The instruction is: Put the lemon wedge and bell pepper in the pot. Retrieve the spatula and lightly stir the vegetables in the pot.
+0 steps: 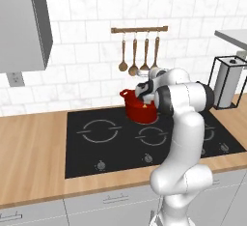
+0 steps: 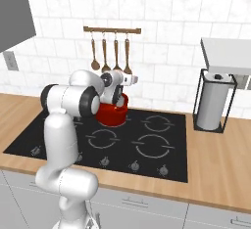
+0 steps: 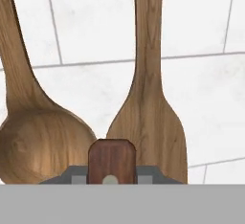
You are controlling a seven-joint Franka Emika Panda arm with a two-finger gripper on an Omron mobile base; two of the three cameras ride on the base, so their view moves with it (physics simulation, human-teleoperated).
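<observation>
The deep-red pot (image 1: 142,114) (image 2: 110,116) stands on the rear middle burner of the black hob (image 1: 96,148). My gripper (image 1: 144,94) (image 2: 119,94) hangs just above its rim, with the hand lying level and facing the tiled wall. In the hand view my gripper (image 3: 111,174) is shut on the spatula (image 3: 111,155), whose dark-brown handle end stands between grey fingertips (image 3: 155,175). A dark part of my hand (image 2: 119,99) reaches down to the pot. The spatula's blade, the bell pepper and the pot's inside are hidden by my hand. A tiny yellow speck (image 1: 145,106) shows against the pot; I cannot tell what it is.
A wall rail (image 1: 139,29) (image 2: 112,29) right behind the pot carries several all-wooden spoons and a turner (image 3: 148,117), close in front of my hand. A paper-towel holder (image 1: 226,82) (image 2: 213,101) stands at the right, and a grey wall cabinet (image 1: 24,22) hangs at the left.
</observation>
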